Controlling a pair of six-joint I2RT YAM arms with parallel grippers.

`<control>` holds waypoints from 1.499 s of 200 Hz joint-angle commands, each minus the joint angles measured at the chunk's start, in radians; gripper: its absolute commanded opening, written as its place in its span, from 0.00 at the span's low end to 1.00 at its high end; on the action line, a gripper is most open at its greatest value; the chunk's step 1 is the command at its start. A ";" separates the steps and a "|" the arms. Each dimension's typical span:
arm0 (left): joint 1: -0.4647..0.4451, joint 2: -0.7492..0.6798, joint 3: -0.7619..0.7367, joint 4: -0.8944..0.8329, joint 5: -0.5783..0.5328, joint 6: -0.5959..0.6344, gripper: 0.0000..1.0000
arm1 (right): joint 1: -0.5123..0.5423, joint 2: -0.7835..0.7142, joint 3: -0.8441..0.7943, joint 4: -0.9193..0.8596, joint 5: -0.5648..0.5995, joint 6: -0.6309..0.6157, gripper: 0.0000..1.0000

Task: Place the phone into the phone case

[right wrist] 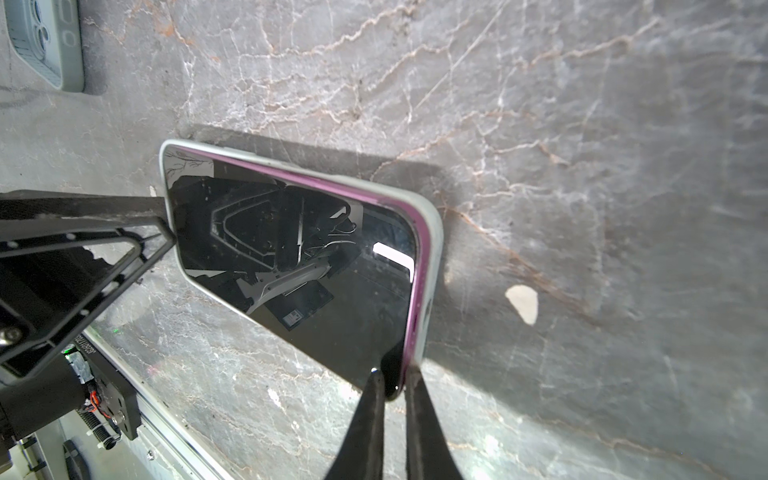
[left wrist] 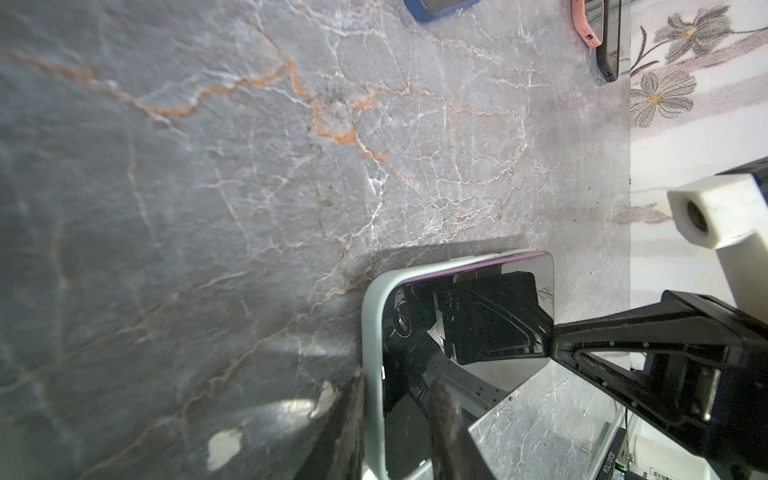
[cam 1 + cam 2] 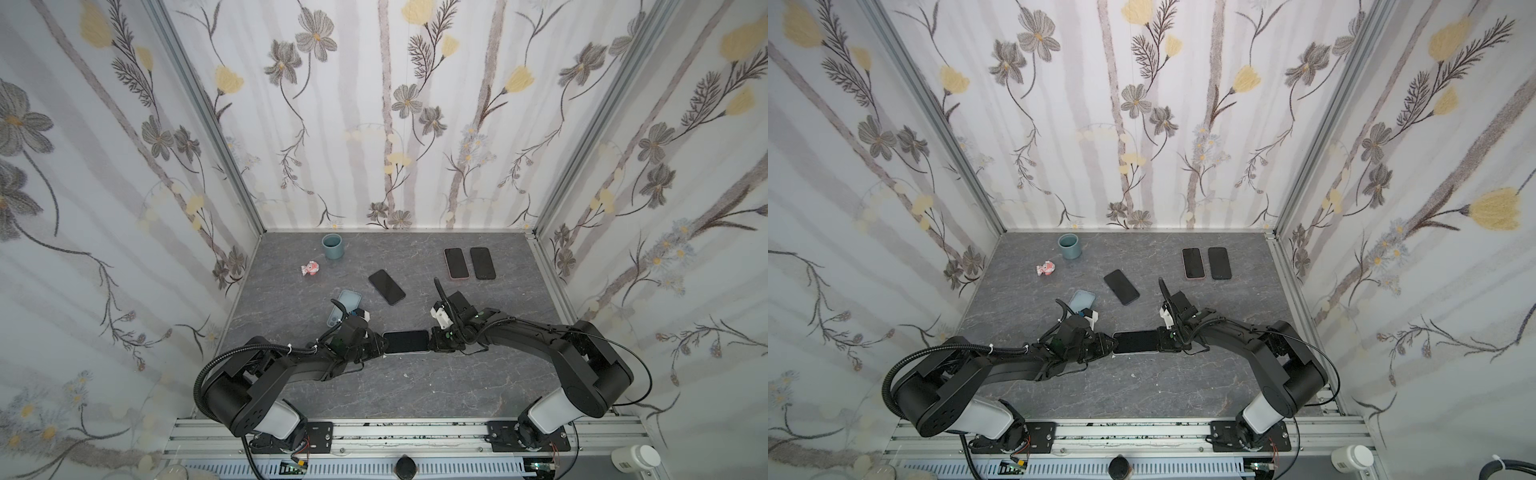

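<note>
As the phone [image 3: 406,341] seems not fully seated in its case [image 1: 434,232], the left tool [image 3: 383,345] clamps its near end and the right tool [image 1: 393,376] pinches the opposite corner to press it home.

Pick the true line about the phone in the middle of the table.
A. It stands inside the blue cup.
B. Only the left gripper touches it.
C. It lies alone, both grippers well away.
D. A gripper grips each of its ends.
D: in a top view the phone spans from the left gripper to the right gripper, each closed on one end.
</note>
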 commanded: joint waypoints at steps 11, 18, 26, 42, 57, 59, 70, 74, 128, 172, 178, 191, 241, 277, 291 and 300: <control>-0.002 0.010 -0.005 -0.064 0.011 0.002 0.30 | 0.008 0.022 -0.003 -0.043 0.038 -0.020 0.11; -0.003 0.011 -0.004 -0.062 0.013 0.001 0.29 | 0.009 0.039 -0.004 -0.045 0.041 -0.021 0.11; -0.002 0.012 -0.003 -0.062 0.013 0.002 0.30 | 0.011 0.045 -0.003 -0.049 0.049 -0.023 0.11; -0.002 0.011 0.002 -0.060 0.013 -0.001 0.29 | 0.015 0.057 -0.003 -0.058 0.058 -0.027 0.11; -0.002 0.011 0.002 -0.060 0.012 -0.001 0.29 | 0.022 0.068 -0.004 -0.060 0.062 -0.029 0.11; -0.003 0.011 0.002 -0.060 0.012 -0.001 0.29 | 0.024 0.069 -0.004 -0.059 0.062 -0.029 0.12; -0.003 0.011 0.001 -0.060 0.013 -0.002 0.29 | 0.027 0.076 -0.003 -0.059 0.063 -0.031 0.11; -0.003 0.012 0.001 -0.061 0.012 -0.002 0.29 | 0.029 0.080 -0.002 -0.060 0.065 -0.031 0.12; -0.003 -0.001 -0.004 -0.065 0.007 -0.002 0.29 | 0.042 0.080 0.011 -0.067 0.078 -0.031 0.12; -0.002 -0.004 -0.001 -0.067 0.006 0.001 0.29 | 0.044 0.071 0.029 -0.081 0.096 -0.030 0.13; -0.002 -0.006 -0.001 -0.065 0.006 0.001 0.29 | 0.045 0.069 0.032 -0.085 0.103 -0.032 0.13; -0.002 -0.010 0.000 -0.069 0.001 0.002 0.29 | 0.052 0.064 0.036 -0.095 0.137 -0.033 0.13; -0.001 -0.025 0.018 -0.101 -0.015 0.027 0.29 | 0.082 0.082 0.052 -0.128 0.212 -0.041 0.13; 0.000 -0.027 0.023 -0.106 -0.019 0.028 0.30 | 0.104 0.090 0.075 -0.167 0.277 -0.051 0.15; -0.001 -0.029 0.021 -0.106 -0.019 0.027 0.30 | 0.107 0.082 0.077 -0.162 0.281 -0.046 0.16; -0.001 -0.032 0.020 -0.107 -0.020 0.027 0.29 | 0.109 0.075 0.077 -0.157 0.281 -0.043 0.16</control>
